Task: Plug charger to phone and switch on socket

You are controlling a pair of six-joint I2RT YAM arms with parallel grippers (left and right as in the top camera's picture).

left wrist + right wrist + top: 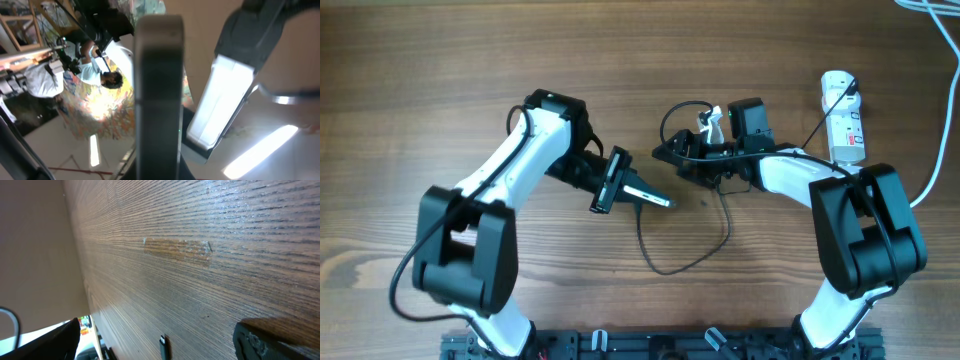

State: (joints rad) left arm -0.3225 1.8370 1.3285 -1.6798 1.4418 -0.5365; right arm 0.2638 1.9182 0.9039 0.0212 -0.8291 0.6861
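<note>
My left gripper (617, 184) is shut on the phone (648, 196), holding it on edge above the table so that it shows as a thin strip. In the left wrist view the phone (160, 95) is a dark upright bar between the jaws. The charger (670, 271) loops across the table below the phone. Its connector tip (163, 346) lies on the wood between the wide-apart fingers of my open right gripper (160, 347), untouched. In the overhead view the right gripper (672, 160) sits low, just right of the phone. The white socket (843, 120) lies at the far right.
A thicker white cord (938, 150) runs along the table's right edge past the socket. A strip of clear tape (177, 250) is stuck on the wood ahead of the right gripper. Both arm bases stand at the front edge.
</note>
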